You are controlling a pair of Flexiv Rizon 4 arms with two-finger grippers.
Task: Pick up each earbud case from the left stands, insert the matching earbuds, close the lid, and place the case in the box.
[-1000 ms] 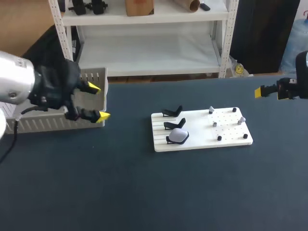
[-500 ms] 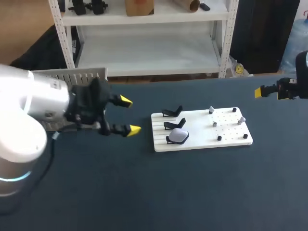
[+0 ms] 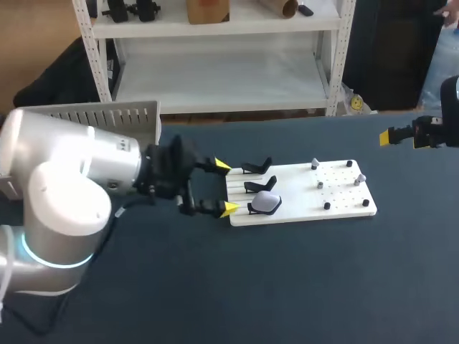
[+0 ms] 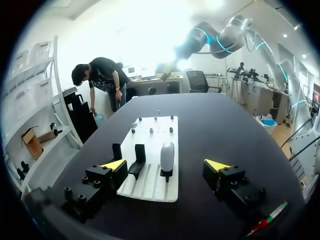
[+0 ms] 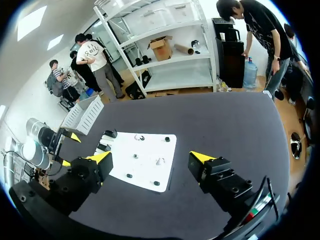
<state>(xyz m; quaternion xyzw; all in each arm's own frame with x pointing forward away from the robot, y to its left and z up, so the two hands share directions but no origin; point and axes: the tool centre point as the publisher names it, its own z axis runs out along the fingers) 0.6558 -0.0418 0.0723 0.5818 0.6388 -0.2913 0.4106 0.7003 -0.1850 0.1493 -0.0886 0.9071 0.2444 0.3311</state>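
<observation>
left tool wide open, empty, at edge of board, just short of white case on nearest stand. other two stands bare. right tool open, empty, well apart. judged: this case not yet picked; earbuds, lid, box pending.

White earbud case upright on front black stand, two stands behind it empty, on white board

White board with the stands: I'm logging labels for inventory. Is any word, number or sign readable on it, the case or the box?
None can be read in any view.
The white board bears no print.
The earbud case is plain white.
The box shows only bare slatted walls.
</observation>
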